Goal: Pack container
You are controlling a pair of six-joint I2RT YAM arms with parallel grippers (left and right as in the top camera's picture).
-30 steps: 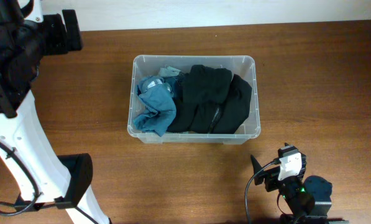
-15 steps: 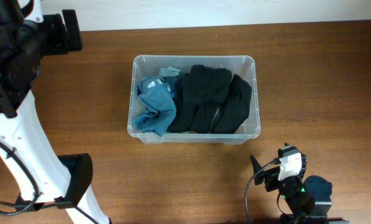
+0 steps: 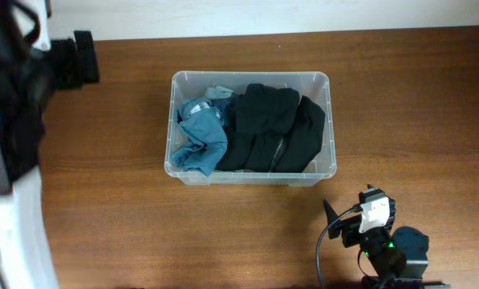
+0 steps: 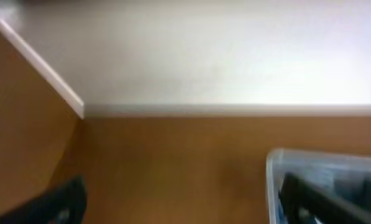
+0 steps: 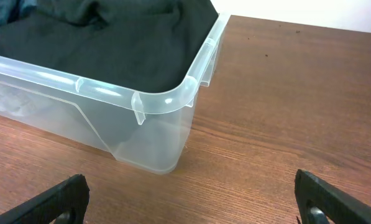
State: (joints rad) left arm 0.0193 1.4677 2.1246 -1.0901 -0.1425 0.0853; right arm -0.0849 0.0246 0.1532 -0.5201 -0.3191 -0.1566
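The clear plastic container (image 3: 252, 75) stands mid-table, holding black clothing (image 3: 275, 128) on its right and blue clothing (image 3: 200, 136) on its left. My left gripper (image 3: 80, 59) is high at the far left, away from the container, blurred. In the left wrist view it (image 4: 188, 211) is open and empty, with a container corner (image 4: 273, 180) beside its right finger. My right gripper (image 3: 343, 218) is near the front edge, right of the container. In the right wrist view it (image 5: 197, 202) is open and empty, facing the container's corner (image 5: 166, 102) and the black clothing (image 5: 110, 43).
Brown wooden table (image 3: 416, 104) with a white wall (image 4: 204, 56) behind its far edge. The left arm's white body (image 3: 14, 225) fills the left side. The right arm's wrist and gripper are at the front right.
The left arm has swung and is now motion-blurred, its gripper shifted slightly down and left. The right arm, the container and the clothes have not moved.
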